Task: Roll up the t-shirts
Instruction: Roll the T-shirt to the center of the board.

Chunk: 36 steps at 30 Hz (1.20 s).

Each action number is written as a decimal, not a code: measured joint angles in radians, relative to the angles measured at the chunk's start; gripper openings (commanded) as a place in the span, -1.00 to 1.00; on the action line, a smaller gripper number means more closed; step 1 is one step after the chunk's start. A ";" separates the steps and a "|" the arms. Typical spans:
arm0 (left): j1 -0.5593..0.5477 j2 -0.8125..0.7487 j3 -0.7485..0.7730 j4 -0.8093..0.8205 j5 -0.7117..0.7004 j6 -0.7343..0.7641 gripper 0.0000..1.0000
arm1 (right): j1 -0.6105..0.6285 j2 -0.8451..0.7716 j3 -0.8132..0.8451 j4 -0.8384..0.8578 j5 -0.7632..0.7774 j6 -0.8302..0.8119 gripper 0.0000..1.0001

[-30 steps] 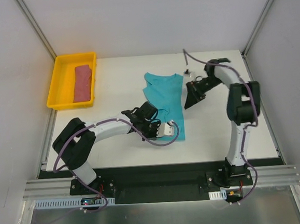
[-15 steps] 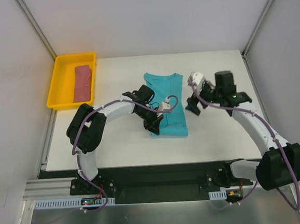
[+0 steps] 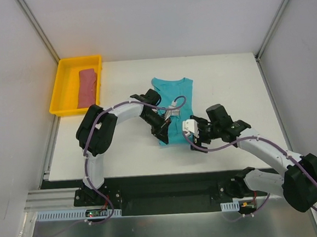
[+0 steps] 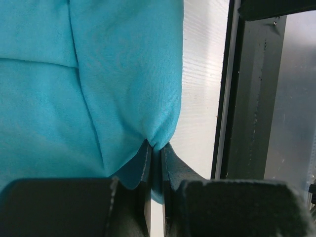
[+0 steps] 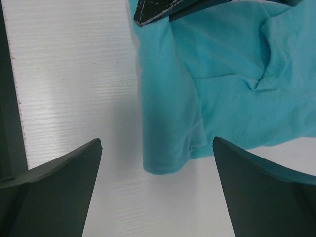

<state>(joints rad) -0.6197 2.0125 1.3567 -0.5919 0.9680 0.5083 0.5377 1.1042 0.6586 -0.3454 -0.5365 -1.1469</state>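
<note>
The teal-blue t-shirt [image 3: 174,93] lies flat in the middle of the white table, its near hem bunched up. My left gripper [image 3: 160,132] is at the near left of that hem, shut on a fold of the teal cloth [image 4: 98,74], which is pinched between the jaws [image 4: 156,148]. My right gripper [image 3: 195,139] hovers open at the shirt's near right corner. In the right wrist view that folded corner [image 5: 165,148] lies between the spread fingertips [image 5: 94,148], untouched. The dusty red-pink t-shirt [image 3: 87,87] lies folded in the yellow tray.
The yellow tray [image 3: 60,96] stands at the far left of the table [image 3: 227,80]. Grey walls and metal posts close in the back and sides. A black rail [image 3: 169,184] with the arm bases runs along the near edge. Purple cables loop off both arms.
My right arm has swung from the far right down to the shirt's near right corner, its jaws opening wider. My left gripper has barely moved, still pinching the near hem.
</note>
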 measured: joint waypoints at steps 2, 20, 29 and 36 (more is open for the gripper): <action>0.000 0.005 0.006 -0.004 0.006 -0.002 -1.00 | 0.013 0.025 -0.002 0.028 0.011 -0.013 0.97; 0.079 0.064 0.049 -0.052 0.101 -0.022 -1.00 | 0.069 0.272 -0.001 0.188 0.154 -0.029 -0.47; 0.092 0.155 0.232 -0.319 0.162 0.069 -1.00 | 0.028 0.384 0.219 -0.155 0.013 -0.035 -0.75; 0.098 0.283 0.385 -0.582 0.192 0.209 -1.00 | -0.090 0.570 0.360 -0.441 -0.180 -0.063 -0.79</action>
<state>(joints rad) -0.5213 2.2951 1.7420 -1.1740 1.1599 0.7177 0.4477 1.6737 1.0187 -0.7864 -0.7170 -1.2095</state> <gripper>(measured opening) 0.036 0.181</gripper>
